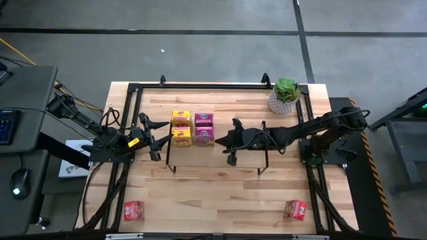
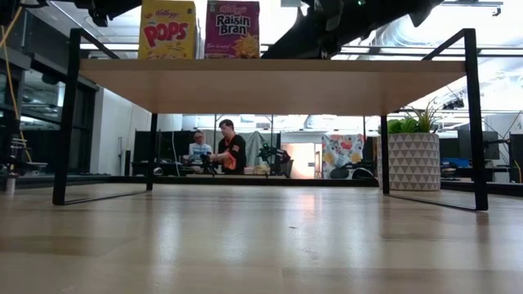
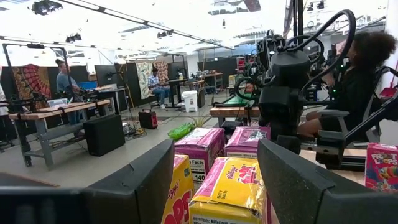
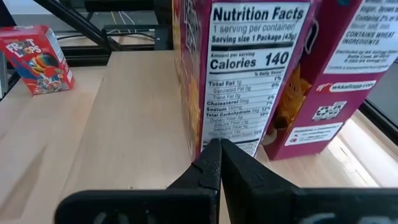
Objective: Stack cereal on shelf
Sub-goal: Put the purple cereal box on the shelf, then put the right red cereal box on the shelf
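On the shelf (image 1: 240,160) stood four cereal boxes in a tight block at its left end: two yellow boxes (image 1: 181,128) on the outer side and two magenta boxes (image 1: 204,129) just beside them toward the middle of the shelf. The left claw (image 1: 155,137) hovered just beside the yellow boxes at the shelf's left edge, its fingers spread and holding nothing. The right claw (image 1: 222,141) was over the shelf, just beside the magenta boxes, fingers pressed together and empty; its tip seemed to touch the nearer magenta box, though that was hard to confirm. Two red boxes lay well apart from the shelf, one (image 1: 133,211) by the counter's (image 1: 220,193) near-left corner, the other (image 1: 295,210) by its near-right corner.
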Robot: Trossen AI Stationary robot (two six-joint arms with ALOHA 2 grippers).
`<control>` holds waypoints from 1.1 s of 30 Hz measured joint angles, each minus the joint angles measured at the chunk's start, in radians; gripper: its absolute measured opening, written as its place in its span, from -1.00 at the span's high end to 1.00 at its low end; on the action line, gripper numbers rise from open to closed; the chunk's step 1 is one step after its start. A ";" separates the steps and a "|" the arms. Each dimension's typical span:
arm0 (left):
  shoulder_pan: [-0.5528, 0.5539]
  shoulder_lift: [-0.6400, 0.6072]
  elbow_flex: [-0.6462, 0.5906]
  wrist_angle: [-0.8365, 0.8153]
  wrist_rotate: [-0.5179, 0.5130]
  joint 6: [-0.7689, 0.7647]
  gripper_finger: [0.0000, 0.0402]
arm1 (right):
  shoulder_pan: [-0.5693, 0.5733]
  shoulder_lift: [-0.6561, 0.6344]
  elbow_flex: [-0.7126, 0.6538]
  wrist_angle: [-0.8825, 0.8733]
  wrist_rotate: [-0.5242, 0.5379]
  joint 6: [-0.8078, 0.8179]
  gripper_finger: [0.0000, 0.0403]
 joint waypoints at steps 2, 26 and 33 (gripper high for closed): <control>0.000 0.000 0.000 0.000 0.000 0.000 -0.10 | 0.000 0.000 0.000 0.009 -0.012 -0.007 1.00; 0.000 0.000 0.000 -0.009 0.000 0.006 -0.10 | 0.002 -0.213 0.000 -0.391 0.047 0.038 1.00; 0.000 0.000 0.000 -0.009 0.000 0.011 -0.10 | 0.057 -0.440 0.000 -0.550 0.055 0.149 1.00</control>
